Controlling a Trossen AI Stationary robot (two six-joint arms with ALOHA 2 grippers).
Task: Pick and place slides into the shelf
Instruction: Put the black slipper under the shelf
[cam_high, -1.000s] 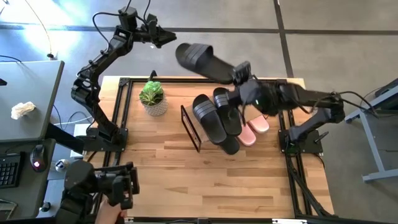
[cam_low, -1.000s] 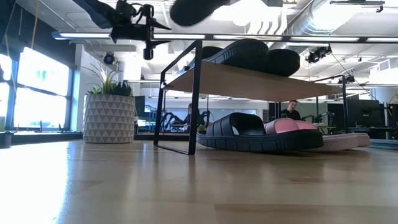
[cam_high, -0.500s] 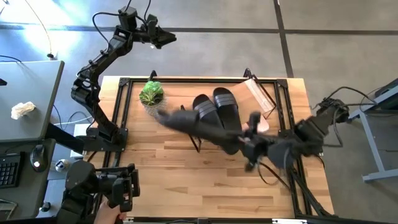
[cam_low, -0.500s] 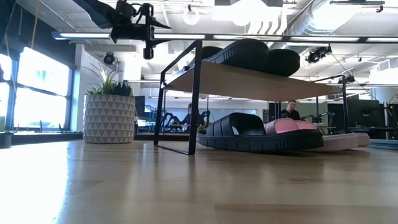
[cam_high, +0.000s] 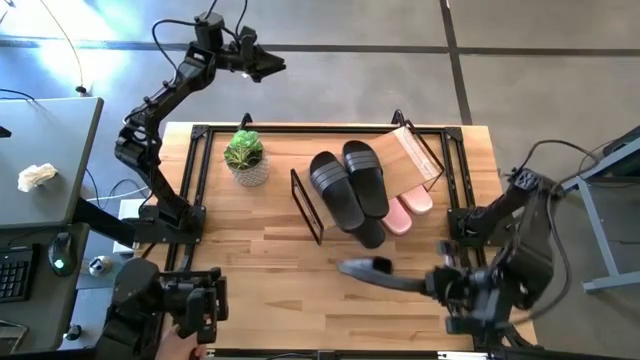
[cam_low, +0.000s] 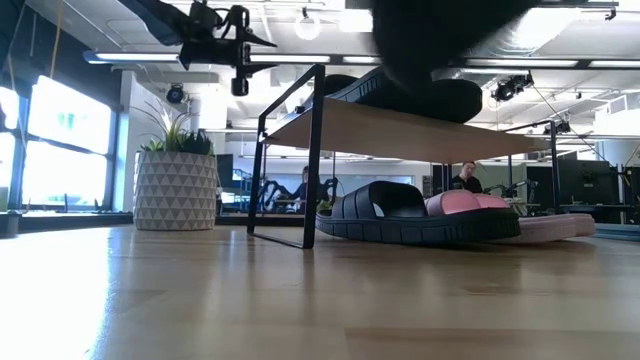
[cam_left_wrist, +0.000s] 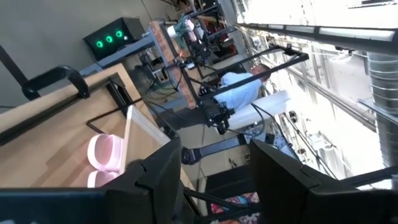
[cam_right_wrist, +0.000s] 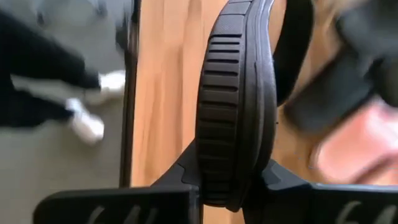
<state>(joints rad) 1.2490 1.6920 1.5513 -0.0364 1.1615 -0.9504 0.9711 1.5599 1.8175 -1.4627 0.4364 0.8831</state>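
Right gripper (cam_high: 425, 283) sits over the near right part of the worktop (cam_high: 260, 280), clamped on a black slide (cam_high: 375, 272) held on edge; right wrist view shows the ribbed sole edge (cam_right_wrist: 233, 106) pinched between the two dark fingers (cam_right_wrist: 124, 202), slide pointing away from the wrist. Held slide is off the shelf (cam_high: 410, 158), on the near side of it, well apart from the board. Two black slides (cam_high: 350, 180) lie side by side on the light wood board, toes angled toward the far edge. Two pale pink slides (cam_high: 405, 210) on the worktop under and beside the shelf, next to another black slide (cam_low: 400, 215) seen in the low view beneath the board. Left gripper (cam_high: 270, 66) is raised beyond the far left corner of the worktop, away from everything, fingers parted, holding nothing; left wrist view looks past its fingers (cam_left_wrist: 155, 174) at the pink slides and the shelf frame. Potted green plant (cam_high: 245, 155) in a patterned white pot stands at far left of the worktop, near the shelf but apart. Worktop is light wood planks in a black frame. Room: grey floor, desk with keyboard at left, a person's legs and white shoes (cam_right_wrist: 87, 118) beside the worktop, seated people far behind in low view.
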